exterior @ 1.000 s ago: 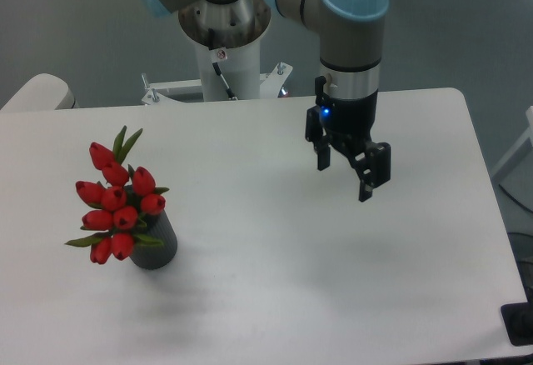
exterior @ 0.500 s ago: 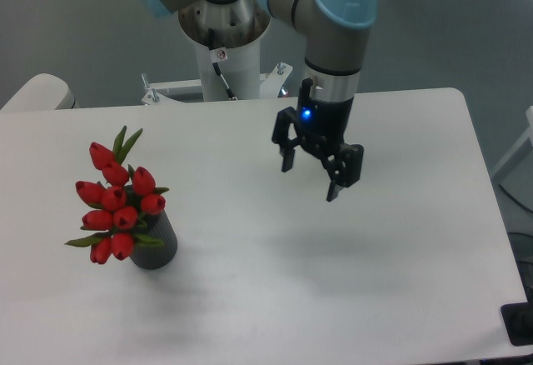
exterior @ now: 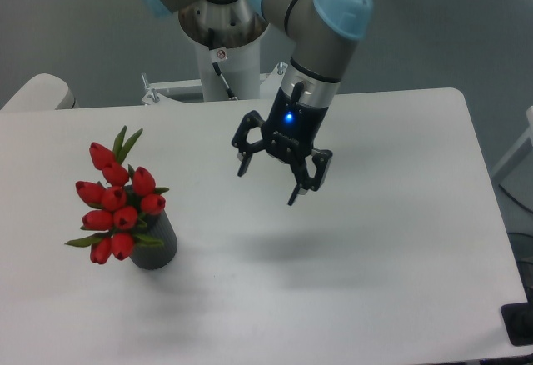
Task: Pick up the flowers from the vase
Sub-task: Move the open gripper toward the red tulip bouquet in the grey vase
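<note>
You have one bunch of flowers (exterior: 117,202) on the desk (exterior: 400,257), standing in one vase (exterior: 156,244). Count of red tulip heads visible: about ten, clustered above and to the left of the vase mouth, with a few green leaves poking out at the top and at the lower left. The vase is a short dark cylinder, lower than the bouquet it carries, and sits upright near the left front part of the desk.

One arm is in view with one gripper (exterior: 271,182). A blue light glows on the gripper body. A small round label with a red mark sits on the arm's white pedestal (exterior: 223,69) behind the desk; its writing is too small to read. No other writing is legible.

The jaws are spread wide and hold nothing. They hang above the middle of the desk, tilted, fingertips pointing down. The flowers lie well apart from the jaws, to their left and nearer the camera; nothing sits between the fingers.
</note>
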